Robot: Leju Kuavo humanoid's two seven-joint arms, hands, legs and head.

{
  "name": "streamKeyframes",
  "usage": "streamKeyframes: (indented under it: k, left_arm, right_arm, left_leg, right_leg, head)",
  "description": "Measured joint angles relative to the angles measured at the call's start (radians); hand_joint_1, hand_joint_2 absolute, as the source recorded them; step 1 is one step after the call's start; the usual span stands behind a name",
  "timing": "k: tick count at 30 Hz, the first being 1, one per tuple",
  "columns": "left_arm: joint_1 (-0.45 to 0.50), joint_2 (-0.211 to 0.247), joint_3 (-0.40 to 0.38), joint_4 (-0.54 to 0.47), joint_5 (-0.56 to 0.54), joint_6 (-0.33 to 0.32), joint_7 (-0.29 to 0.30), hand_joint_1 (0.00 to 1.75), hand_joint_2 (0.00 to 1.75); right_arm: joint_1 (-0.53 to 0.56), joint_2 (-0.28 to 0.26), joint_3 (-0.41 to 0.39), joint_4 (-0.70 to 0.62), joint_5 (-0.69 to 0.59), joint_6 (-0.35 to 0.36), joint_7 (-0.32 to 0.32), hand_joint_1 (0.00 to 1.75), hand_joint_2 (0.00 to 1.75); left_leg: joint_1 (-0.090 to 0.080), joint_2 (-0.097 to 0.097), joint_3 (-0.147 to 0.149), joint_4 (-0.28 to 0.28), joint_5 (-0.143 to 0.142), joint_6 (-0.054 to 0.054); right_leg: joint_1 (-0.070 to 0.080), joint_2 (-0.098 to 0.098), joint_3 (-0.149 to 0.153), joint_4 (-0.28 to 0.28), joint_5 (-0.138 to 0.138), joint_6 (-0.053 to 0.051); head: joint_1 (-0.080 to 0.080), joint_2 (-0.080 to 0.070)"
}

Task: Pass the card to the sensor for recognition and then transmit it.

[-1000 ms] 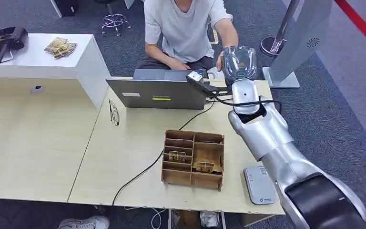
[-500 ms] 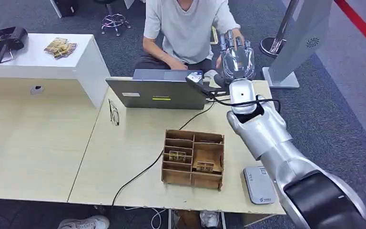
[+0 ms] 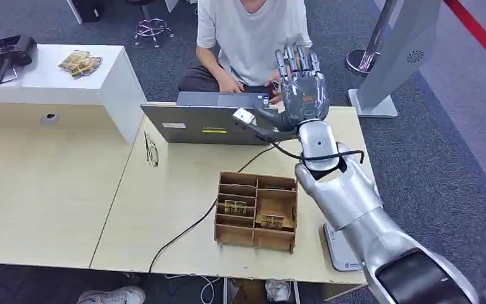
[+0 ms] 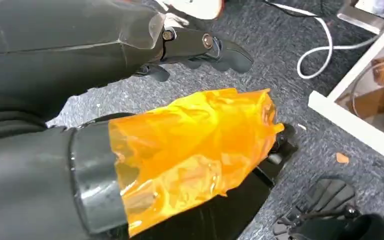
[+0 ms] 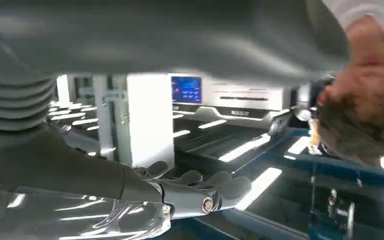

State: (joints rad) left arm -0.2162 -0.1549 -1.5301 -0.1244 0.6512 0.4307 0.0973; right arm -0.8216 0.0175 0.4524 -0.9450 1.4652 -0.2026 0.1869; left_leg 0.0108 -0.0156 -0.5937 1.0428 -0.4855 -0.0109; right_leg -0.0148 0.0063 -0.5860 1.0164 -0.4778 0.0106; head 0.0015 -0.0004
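Grey carpet surrounds a pale wooden counter with a laptop and a person seated behind it.
Right robot hand is raised above the counter's far edge, fingers spread, holding nothing. Below it and nearer the robot lie a wooden tray and a sensor. I cannot tell where the card is. Left robot hand hangs over the floor, fingers open.
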Motion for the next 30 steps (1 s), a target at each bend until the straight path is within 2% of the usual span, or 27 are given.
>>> streamKeyframes:
  k: [10,15,16,23,30]
  left_arm:
    - [0.022,0.006,0.003,0.0,0.051,0.041,-0.019,0.0,0.0]
    - [0.031,0.007,0.008,0.0,0.067,0.053,-0.026,0.0,0.0]
    - [0.033,0.007,0.009,0.0,0.07,0.055,-0.029,0.0,0.0]
    - [0.045,0.009,0.028,0.0,0.097,0.08,-0.04,0.0,0.0]
    - [0.056,0.011,0.039,0.0,0.114,0.088,-0.054,0.0,0.0]
  right_arm:
    - [0.246,-0.023,0.001,-0.309,-0.099,-0.115,-0.065,0.0,0.0]
    - [0.328,-0.028,0.005,-0.411,-0.14,-0.136,-0.09,0.0,0.0]
    - [0.342,-0.029,0.006,-0.427,-0.148,-0.14,-0.093,0.0,1.75]
    - [0.471,-0.038,0.022,-0.526,-0.206,-0.195,-0.125,0.0,1.75]
    - [0.549,-0.042,0.03,-0.556,-0.247,-0.215,-0.148,0.0,1.75]
  left_leg:
    - [0.0,0.0,0.0,0.0,0.0,0.0]
    - [0.0,0.0,0.0,-0.001,0.0,0.0]
    - [0.0,0.0,0.0,-0.001,0.0,0.0]
    - [0.0,0.0,0.0,-0.001,0.0,0.0]
    - [0.0,0.0,0.0,-0.001,-0.001,0.0]
  right_leg:
    - [0.0,0.0,0.0,-0.001,0.0,0.0]
    - [0.0,0.0,0.0,-0.001,0.0,0.0]
    - [0.0,0.0,0.0,-0.001,0.0,0.0]
    - [0.0,0.0,0.0,-0.001,0.0,0.0]
    - [0.0,0.0,0.0,-0.001,0.0,0.0]
  head:
    - [0.0,0.0]
    - [0.0,0.0]
    - [0.0,0.0]
    - [0.0,0.0]
    - [0.0,0.0]
